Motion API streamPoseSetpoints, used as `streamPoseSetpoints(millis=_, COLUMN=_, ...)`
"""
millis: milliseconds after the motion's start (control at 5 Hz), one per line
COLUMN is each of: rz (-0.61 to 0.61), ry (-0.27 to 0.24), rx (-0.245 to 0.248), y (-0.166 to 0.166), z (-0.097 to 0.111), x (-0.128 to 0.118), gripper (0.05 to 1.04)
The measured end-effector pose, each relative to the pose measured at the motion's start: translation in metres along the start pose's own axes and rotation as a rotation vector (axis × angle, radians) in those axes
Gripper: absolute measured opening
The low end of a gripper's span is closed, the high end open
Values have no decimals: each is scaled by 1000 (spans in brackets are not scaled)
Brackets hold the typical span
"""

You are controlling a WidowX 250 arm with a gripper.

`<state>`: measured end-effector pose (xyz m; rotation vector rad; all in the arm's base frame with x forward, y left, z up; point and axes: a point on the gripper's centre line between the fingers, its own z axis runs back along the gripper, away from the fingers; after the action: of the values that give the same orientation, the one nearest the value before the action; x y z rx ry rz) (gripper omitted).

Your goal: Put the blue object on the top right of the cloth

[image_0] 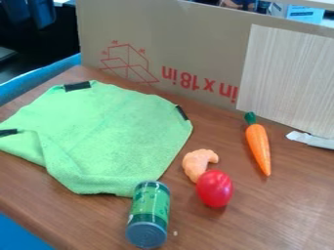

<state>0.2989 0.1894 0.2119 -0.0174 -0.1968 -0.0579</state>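
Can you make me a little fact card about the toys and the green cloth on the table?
cloth: green, wrinkled, with black strips at its edges
can: green sides, blue-grey end facing the camera, lying by the cloth's near edge
carrot: orange, green top towards the cardboard, tip towards the camera
red toy: round, right of the can
curved toy: pale orange, just behind the red toy
table: brown, wood-look top

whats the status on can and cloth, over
Green blue-ended can lying at cloth's near edge. Not on its top right. Red toy right of can.
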Motion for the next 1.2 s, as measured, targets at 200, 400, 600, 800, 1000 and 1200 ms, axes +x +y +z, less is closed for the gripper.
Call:
streamPoseSetpoints(millis=200, rz=5, ry=30, rx=-26, y=0, z=-13, x=-1, gripper=999)
streamPoseSetpoints(millis=400, rz=10, ry=40, rx=-59, y=-6, z=-25, x=-5, gripper=999)
streamPoseSetpoints(millis=600, rz=-13, ry=32, rx=-93, y=-26, z=-32, x=-8, gripper=999)
streamPoseSetpoints(millis=800, rz=-29, ry=-3, rx=-122, y=-50, z=-31, x=-9, gripper=999)
streamPoseSetpoints(millis=1000, rz=47, ry=-45, rx=-178, y=-80, z=-46, x=-10, gripper=999)
streamPoseSetpoints(millis=1200, rz=117, ry=-99, rx=-229, y=-114, z=-54, x=-1, gripper=999)
